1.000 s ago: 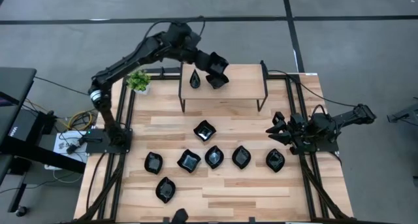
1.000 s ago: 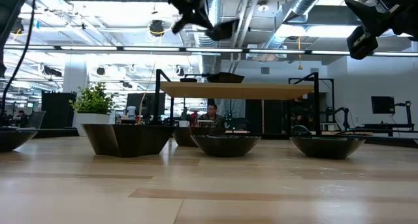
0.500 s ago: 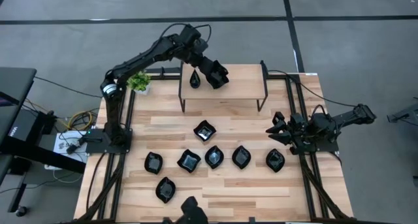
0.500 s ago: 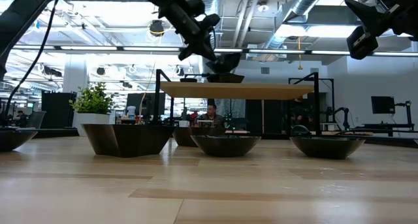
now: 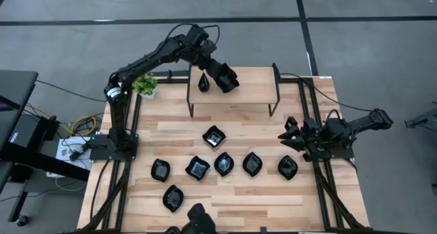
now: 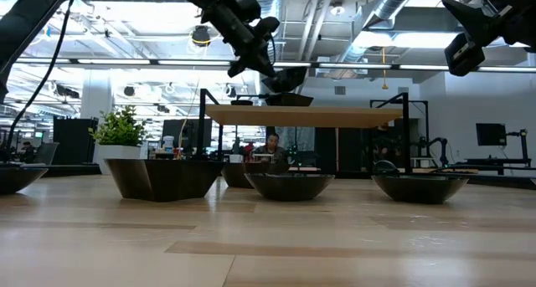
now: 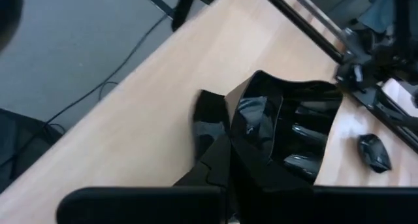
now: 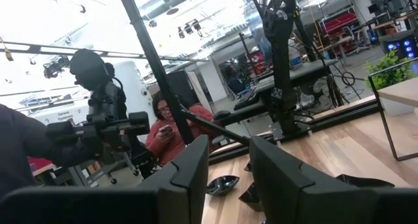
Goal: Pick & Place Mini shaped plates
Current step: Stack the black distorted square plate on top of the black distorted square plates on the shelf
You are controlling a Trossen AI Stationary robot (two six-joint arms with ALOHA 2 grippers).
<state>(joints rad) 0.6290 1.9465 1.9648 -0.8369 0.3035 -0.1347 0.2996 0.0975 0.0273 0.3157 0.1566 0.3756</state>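
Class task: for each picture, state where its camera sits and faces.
High: overhead, facing down; both arms, left pincer holding glossy black wavy-edged plate over wooden shelf.
Low: tabletop level, facing across; arms above.
Left wrist: faces shelf; fingers grip plate.
Right wrist: faces room; open right pincer.
High, left wrist share plate.

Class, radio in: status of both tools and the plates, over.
Left tool over the raised shelf, shut on a square plate. Right tool parked at table's right edge, open. Teardrop plate already on shelf; nothing blocking.
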